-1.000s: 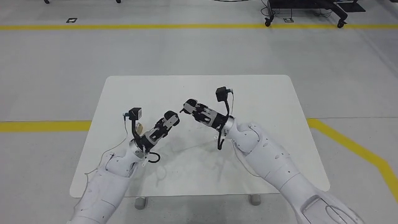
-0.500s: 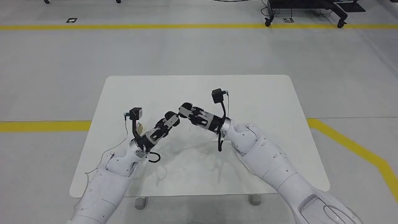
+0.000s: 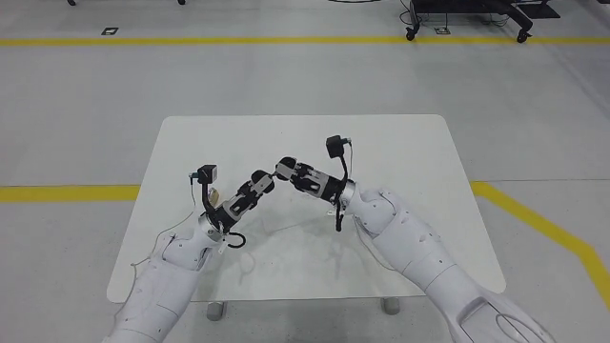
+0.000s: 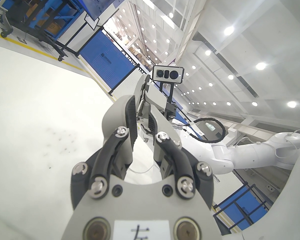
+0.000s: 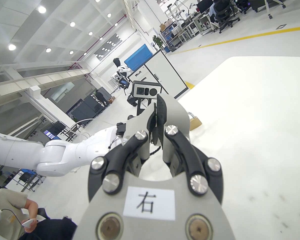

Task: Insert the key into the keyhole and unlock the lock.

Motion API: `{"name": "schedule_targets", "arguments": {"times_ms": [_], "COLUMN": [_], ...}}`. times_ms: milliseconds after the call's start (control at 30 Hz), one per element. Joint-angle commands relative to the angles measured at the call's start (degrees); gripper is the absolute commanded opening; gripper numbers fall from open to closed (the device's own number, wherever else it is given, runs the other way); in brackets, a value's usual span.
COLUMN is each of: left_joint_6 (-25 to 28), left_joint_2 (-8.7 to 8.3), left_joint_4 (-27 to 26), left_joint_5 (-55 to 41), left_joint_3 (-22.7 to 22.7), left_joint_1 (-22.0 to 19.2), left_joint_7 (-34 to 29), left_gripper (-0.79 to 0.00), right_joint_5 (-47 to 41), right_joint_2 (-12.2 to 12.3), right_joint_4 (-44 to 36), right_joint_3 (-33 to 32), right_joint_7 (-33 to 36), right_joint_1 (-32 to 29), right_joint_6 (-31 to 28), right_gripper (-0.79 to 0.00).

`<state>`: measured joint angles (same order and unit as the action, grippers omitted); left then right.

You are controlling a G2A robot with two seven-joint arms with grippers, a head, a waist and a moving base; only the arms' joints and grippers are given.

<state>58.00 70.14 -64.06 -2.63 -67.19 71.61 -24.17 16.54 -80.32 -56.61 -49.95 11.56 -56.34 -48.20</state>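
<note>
Above the middle of the white table [image 3: 400,152] my two grippers meet tip to tip. My right gripper [image 3: 283,166] [image 5: 156,106] is shut on a small metal piece that looks like the key [image 4: 140,107]. My left gripper [image 3: 265,181] [image 4: 141,106] is open, its ribbed pads [image 4: 130,116] standing on either side of the key and of the right gripper's tips. A brass padlock [image 5: 195,123] [image 3: 218,196] lies on the table beside my left arm, apart from both grippers. Its keyhole is hidden.
The table's edges lie well away from both grippers, with bare surface to the right and at the back. Each arm's wrist camera [image 4: 168,74] [image 5: 146,91] juts up behind its own gripper.
My right gripper has moved left and slightly down until its tips met the left gripper. Over the last half second it has barely shifted. The left arm has kept still.
</note>
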Motion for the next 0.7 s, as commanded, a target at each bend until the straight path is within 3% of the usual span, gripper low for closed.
{"name": "schedule_targets", "arguments": {"times_ms": [0,400,500,633,667], "left_joint_6": [0.0,0.0,0.0,0.0,0.0], "left_joint_2": [0.02,0.09,0.07,-0.07,-0.13], "left_joint_4": [0.11,-0.19,-0.21,-0.23,-0.3], "left_joint_5": [0.16,0.49,0.66,1.27,1.35], "left_joint_3": [-0.02,0.04,-0.06,-0.7,-0.91], "left_joint_1": [-0.03,0.03,0.06,0.05,0.09], "left_joint_7": [0.14,0.34,0.43,0.67,0.68], "left_gripper": [-0.785,-0.785,-0.785,-0.785,-0.785], "right_joint_5": [0.12,0.0,-0.24,0.57,0.79], "right_joint_2": [0.01,0.15,0.2,0.86,1.2], "right_joint_4": [-0.1,-0.91,-1.08,-1.0,-1.01], "right_joint_3": [-0.11,-0.88,-1.13,-2.9,-3.75], "right_joint_7": [0.17,1.97,2.39,3.49,4.11], "right_joint_1": [-0.08,-0.51,-0.63,-0.39,-0.32], "right_joint_6": [-0.11,-0.19,-0.26,-0.87,-1.26], "right_gripper": [-0.785,-0.782,-0.465,-0.283,-0.286]}}
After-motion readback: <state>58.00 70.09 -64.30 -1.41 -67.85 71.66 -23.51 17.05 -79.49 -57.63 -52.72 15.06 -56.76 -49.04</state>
